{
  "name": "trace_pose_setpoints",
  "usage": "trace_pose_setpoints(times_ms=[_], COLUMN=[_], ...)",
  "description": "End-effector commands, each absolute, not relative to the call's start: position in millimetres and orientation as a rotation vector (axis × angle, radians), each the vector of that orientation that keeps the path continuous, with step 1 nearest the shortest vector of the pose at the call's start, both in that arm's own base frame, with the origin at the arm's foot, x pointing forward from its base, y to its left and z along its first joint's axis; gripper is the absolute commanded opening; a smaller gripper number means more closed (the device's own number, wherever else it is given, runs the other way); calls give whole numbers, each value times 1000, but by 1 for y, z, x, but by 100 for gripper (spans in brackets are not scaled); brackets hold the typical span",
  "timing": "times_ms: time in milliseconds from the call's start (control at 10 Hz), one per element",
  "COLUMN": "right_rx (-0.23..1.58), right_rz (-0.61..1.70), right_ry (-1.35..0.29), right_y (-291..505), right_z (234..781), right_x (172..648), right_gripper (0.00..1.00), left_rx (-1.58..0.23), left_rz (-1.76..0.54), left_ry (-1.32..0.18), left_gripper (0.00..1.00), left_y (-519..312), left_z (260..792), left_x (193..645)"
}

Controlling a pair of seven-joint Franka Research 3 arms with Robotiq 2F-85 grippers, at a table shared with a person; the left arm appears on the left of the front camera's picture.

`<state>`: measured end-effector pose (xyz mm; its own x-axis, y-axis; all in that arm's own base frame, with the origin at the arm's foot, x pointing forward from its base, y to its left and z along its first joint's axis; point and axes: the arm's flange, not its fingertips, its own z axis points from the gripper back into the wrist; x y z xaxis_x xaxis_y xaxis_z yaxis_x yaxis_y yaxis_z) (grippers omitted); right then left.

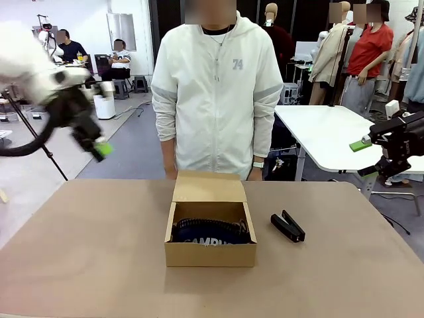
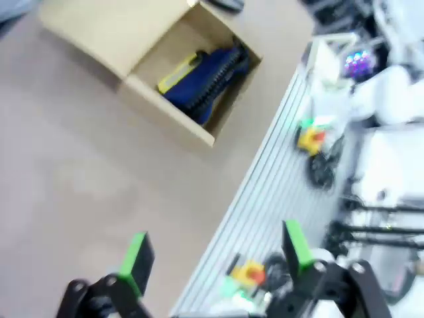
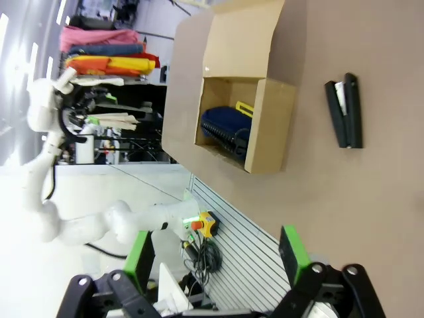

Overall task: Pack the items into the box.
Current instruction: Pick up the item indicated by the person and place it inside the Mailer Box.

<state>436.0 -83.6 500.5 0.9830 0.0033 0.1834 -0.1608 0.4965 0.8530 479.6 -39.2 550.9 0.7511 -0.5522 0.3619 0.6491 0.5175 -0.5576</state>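
1. The left gripper point(image 1: 99, 147) hangs in the air above and beyond the table's point(image 1: 93, 265) far left corner, blurred in the front view. Its own wrist view shows the 2 green-padded fingers point(image 2: 138, 255) spread wide apart with nothing between them.
2. The box point(image 1: 211, 256) stands near the middle of the table. Its lid flap point(image 1: 209, 187) is open and leans back toward the person point(image 1: 218, 86), who stands just behind the far edge.
3. The navy pouch point(image 1: 211, 236) lies inside the box, and part of its white "CAMPUS" lettering shows above the front wall.
4. The yellow stick point(image 2: 179, 73) also lies in the box, between the pouch and the wall where the lid hinges.
5. The black stapler point(image 1: 287, 226) lies on the table just to the right of the box, apart from it and angled toward the near right corner.
6. The right gripper point(image 1: 379, 147) is held up in the air past the table's right edge, well away from the stapler. Its wrist view shows the 2 fingers released and empty.
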Motion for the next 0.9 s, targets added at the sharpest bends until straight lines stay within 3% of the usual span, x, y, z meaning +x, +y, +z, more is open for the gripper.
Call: trace_pose_setpoints(times_ms=[0,200,300,800], right_rx=[1046,1046,1046,1046], right_rz=[103,103,103,103], right_ry=[-151,-151,-151,-151], right_y=[-83,-83,-83,-83], right_z=[505,505,505,505], right_x=[436,436,436,436], right_gripper=[100,100,100,100], left_rx=[-1104,-1198,-913,-913], left_rz=[-19,154,-431,-431], left_ry=[-612,-741,-238,-238], left_gripper=[100,100,100,100], left_y=[4,26,38,38], left_z=[516,499,515,515], left_x=[442,431,443,443])
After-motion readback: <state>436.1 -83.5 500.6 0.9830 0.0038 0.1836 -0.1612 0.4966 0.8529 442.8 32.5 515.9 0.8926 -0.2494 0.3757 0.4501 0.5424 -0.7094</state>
